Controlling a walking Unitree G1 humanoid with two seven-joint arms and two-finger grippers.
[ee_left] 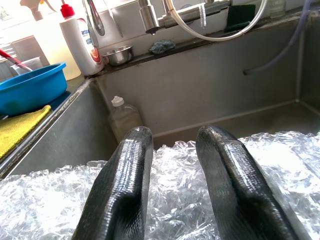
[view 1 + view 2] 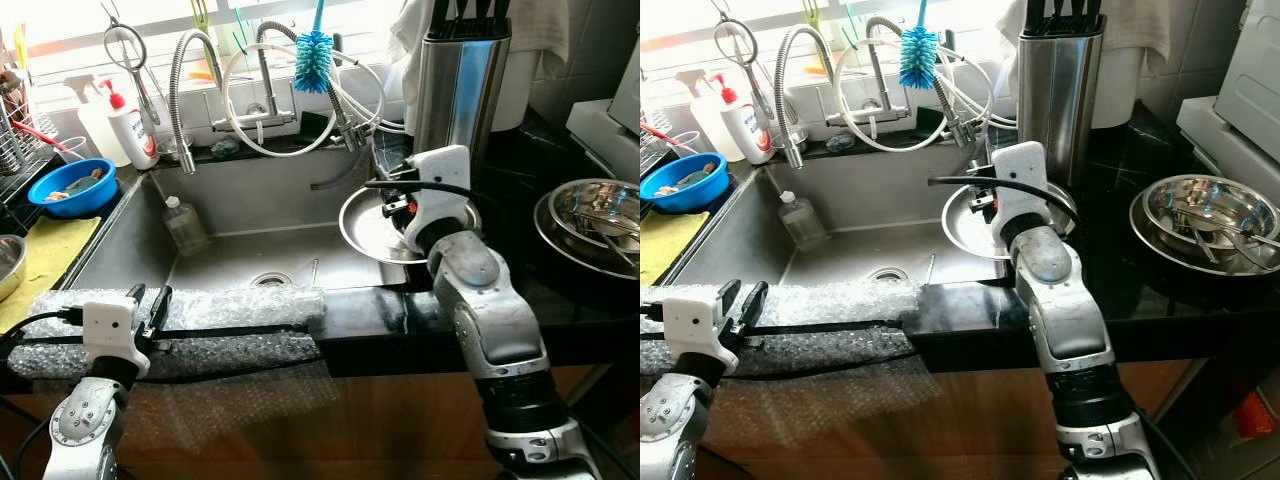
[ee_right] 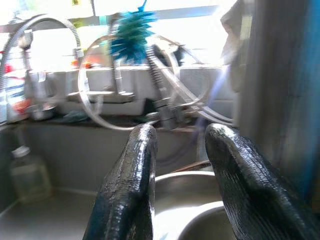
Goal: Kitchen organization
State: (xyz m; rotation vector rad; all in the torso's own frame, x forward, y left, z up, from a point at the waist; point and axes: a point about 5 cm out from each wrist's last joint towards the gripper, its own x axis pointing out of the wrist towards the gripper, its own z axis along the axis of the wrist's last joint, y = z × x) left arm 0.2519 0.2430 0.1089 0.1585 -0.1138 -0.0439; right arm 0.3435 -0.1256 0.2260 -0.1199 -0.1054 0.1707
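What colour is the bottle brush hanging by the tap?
The bottle brush has bright turquoise-blue bristles, clearest in the left eye view.

One sink (image 2: 240, 215), two faucets (image 2: 185, 80), one blue bowl (image 2: 72, 187), three bottles (image 2: 184, 222).

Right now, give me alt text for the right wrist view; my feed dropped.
The right gripper hangs open just above a steel bowl at the sink's edge. Beyond it are a blue bottle brush, looped faucet hoses and a small bottle.
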